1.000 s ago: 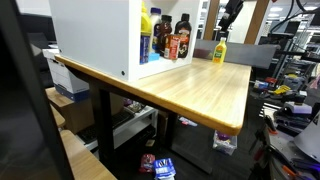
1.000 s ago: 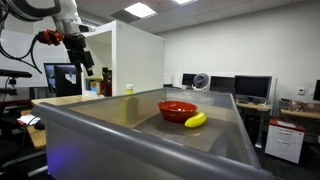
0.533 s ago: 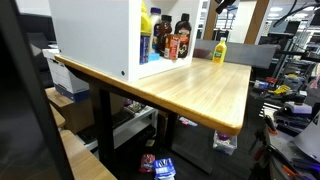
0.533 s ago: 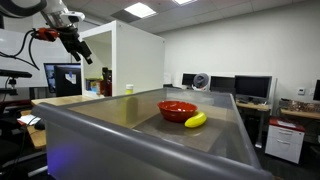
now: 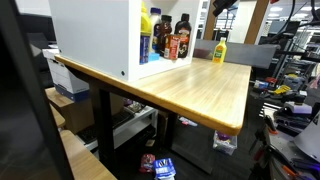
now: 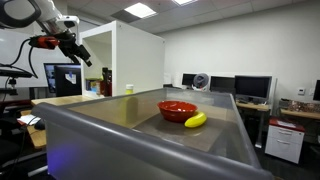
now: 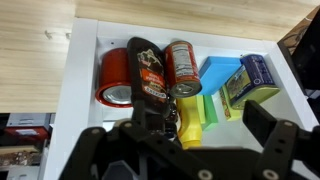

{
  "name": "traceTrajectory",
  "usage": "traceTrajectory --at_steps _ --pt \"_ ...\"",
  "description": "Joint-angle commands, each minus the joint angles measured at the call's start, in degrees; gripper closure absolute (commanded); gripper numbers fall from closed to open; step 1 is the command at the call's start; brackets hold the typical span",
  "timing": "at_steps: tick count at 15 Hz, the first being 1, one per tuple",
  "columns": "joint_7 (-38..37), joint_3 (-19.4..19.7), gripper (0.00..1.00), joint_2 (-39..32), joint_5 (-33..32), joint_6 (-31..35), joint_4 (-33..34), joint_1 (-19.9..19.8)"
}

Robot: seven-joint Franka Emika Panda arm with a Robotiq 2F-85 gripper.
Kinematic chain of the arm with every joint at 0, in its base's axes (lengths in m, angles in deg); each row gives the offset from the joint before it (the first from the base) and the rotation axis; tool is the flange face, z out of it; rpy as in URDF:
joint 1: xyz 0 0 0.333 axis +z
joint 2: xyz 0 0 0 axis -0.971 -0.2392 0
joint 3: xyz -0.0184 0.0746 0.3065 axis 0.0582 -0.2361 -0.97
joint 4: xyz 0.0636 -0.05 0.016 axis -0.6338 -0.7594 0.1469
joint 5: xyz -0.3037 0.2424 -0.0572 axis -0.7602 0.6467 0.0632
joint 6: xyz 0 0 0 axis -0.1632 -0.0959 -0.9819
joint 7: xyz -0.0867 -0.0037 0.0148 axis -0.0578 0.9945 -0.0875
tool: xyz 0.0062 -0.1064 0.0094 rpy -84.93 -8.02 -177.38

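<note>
The jaws are wide open and hold nothing. In an exterior view the arm point(image 6: 25, 12) is in the upper left of the frame, high over the tabletop point(image 5: 190, 90). The yellow bottle point(image 5: 218, 50) stands upright on the tabletop, near the top middle of the frame, close to the open side of the white cupboard point(image 5: 95, 35). In the wrist view another yellow bottle shows in the lower middle, above the left jaw. With it, inside the white cupboard, are a red can point(image 7: 115, 80), a dark bottle point(image 7: 148, 70) and a tin point(image 7: 182, 65). It looks like the arm is pointing at the things in the white cupboard and has not reached them yet. To take one, the jaws would need to go in, one on each side, without bumping the white cupboard, and then close
</note>
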Motion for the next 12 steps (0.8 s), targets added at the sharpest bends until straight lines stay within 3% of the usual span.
traceTrajectory --at_steps 1,7,12 --pt "2.57 0.14 0.0 -2.47 -1.23 5.56 -0.44 1.97" --pt "3.58 1.86 0.0 -4.66 -0.76 13.37 -0.76 6.15" --pt "1.93 1.3 0.0 -7.33 -2.32 17.0 0.22 4.35"
